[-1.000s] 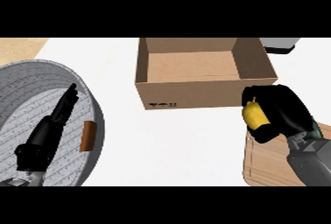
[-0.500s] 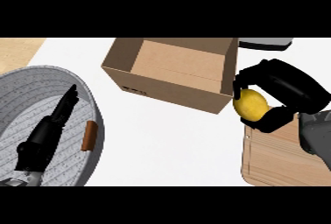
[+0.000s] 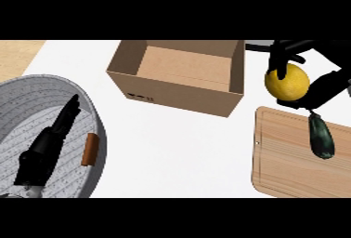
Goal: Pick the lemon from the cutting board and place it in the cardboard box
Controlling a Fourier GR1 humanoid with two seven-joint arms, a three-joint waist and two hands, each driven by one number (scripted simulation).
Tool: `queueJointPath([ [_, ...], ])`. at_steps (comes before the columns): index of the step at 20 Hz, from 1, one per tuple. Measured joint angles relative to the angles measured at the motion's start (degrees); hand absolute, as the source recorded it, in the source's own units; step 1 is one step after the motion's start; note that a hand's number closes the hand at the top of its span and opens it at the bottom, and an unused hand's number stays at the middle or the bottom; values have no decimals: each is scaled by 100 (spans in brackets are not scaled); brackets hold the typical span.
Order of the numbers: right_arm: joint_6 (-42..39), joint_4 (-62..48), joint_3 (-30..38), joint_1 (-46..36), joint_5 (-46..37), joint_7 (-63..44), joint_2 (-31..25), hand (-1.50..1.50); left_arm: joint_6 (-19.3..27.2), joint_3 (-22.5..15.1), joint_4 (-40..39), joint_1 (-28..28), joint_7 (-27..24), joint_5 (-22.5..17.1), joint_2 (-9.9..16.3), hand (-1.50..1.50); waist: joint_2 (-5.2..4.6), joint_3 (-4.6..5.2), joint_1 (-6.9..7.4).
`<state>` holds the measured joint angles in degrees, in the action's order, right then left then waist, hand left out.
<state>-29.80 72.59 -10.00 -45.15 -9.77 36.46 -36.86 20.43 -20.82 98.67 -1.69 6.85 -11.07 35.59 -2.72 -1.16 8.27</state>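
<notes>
Right hand (image 3: 312, 62) is clasping the lemon (image 3: 288, 82) from above, carrying it off the board (image 3: 288, 158) with the box (image 3: 184, 74) just to its left; lemon's looking light, rigid, smooth-skinned and round, so fingers wrapping its middle suits; left hand (image 3: 48, 146) is resting open.

A grey round basin (image 3: 96, 116) sat at the counter's left, a small brown piece (image 3: 88, 149) inside; a dark green vegetable (image 3: 320, 135) lay opposite.

The yellow lemon (image 3: 290, 82) hangs above the wooden cutting board's (image 3: 288, 158) far edge, just right of the open, empty cardboard box (image 3: 179, 76).
</notes>
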Motion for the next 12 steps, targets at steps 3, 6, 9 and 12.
queueJointPath([
  [3, -66, -557, -105, -476, 102, 99, 45, 150, 108, -79, -48, 19, -39, 45, 0, 0, 30, -4, -45],
  [6, -112, -1023, -283, -968, 114, 124, 125, 150, 170, -73, -146, 5, -56, 8, 35, 0, 69, -8, -137],
  [9, -74, -1482, -531, -1424, 24, 124, 374, 150, 215, -106, -165, 13, -77, -5, 54, 0, 89, -1, -167],
  [12, 11, -1884, -802, -1798, -115, 141, 715, 150, 279, -126, -203, 42, -117, -27, 63, 0, 116, -9, -224],
])
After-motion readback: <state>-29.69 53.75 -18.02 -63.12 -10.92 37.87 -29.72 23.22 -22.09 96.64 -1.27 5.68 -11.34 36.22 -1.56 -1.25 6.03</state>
